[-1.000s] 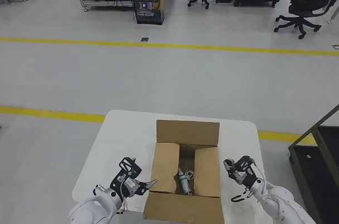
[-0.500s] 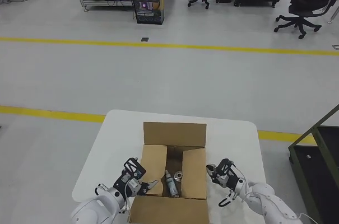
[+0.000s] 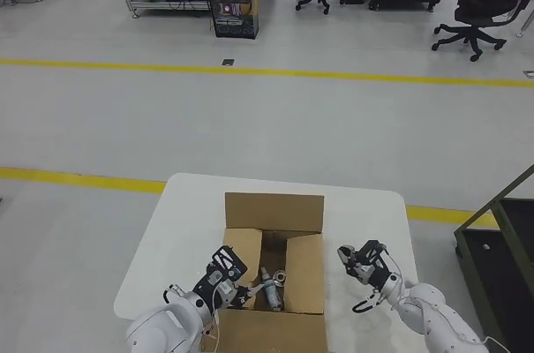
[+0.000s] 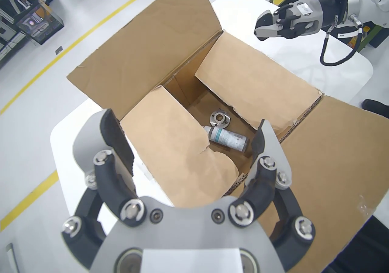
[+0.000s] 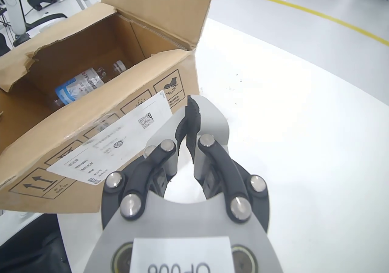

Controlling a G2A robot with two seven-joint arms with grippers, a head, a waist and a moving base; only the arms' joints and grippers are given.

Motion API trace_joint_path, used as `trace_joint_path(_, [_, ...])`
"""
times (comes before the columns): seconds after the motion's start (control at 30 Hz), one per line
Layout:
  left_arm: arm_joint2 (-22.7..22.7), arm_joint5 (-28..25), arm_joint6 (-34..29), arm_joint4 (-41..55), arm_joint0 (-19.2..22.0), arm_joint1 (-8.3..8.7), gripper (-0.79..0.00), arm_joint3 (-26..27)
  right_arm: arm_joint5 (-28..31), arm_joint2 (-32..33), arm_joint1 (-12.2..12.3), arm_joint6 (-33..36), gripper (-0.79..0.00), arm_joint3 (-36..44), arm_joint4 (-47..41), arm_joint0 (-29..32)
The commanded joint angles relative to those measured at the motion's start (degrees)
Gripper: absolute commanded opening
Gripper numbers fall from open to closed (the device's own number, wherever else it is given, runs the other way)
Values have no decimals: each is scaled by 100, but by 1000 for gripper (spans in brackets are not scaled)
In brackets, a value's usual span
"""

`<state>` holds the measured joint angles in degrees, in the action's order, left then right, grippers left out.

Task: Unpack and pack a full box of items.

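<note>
Seen from above, the cardboard box (image 3: 274,212) stands open on the white table (image 3: 372,221) between both arms. The left gripper (image 4: 185,122), jaws wide, hangs over a torn flap, with a plastic bottle (image 4: 228,139) and a metal flange (image 4: 220,117) lying on the box floor; the bottle looks light, smooth and prone to roll, and is probably best gripped across its body. The right gripper (image 5: 190,116), jaws closed and empty, sits beside the box's labelled wall.

Black office chair (image 3: 475,22) beyond yellow floor line (image 3: 267,72); green rack (image 3: 524,251) beside white table (image 3: 187,229).
</note>
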<state>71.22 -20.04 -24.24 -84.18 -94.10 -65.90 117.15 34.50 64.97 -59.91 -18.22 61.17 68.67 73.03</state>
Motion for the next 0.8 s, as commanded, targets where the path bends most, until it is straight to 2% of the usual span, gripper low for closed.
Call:
trace_joint_path(0.0, [0,0,0,0,0,0,0,0,0,56,12,73,-785,78,-32,47])
trace_joint_path(0.13, [-59,-25,118,108,-6,-8,0,-18,123,103,29,146,-785,186,-12,110])
trace_joint_path(0.2, [-240,-47,67,-79,75,-19,0,-55,119,121,29,186,-785,190,-2,101])
trace_joint_path(0.27, [-518,237,-71,73,198,-78,0,-168,121,142,32,222,-785,211,28,83])
trace_joint_path(0.43, [-1226,787,-558,93,905,-251,0,-540,112,205,42,298,-785,286,72,100])
trace_joint_path(0.53, [-1534,1150,-963,-460,1290,-328,0,-844,93,211,39,341,-785,323,87,119])
trace_joint_path(0.77, [-2164,1750,-1456,-923,1903,-545,0,-1686,-82,199,8,423,-785,373,1,199])
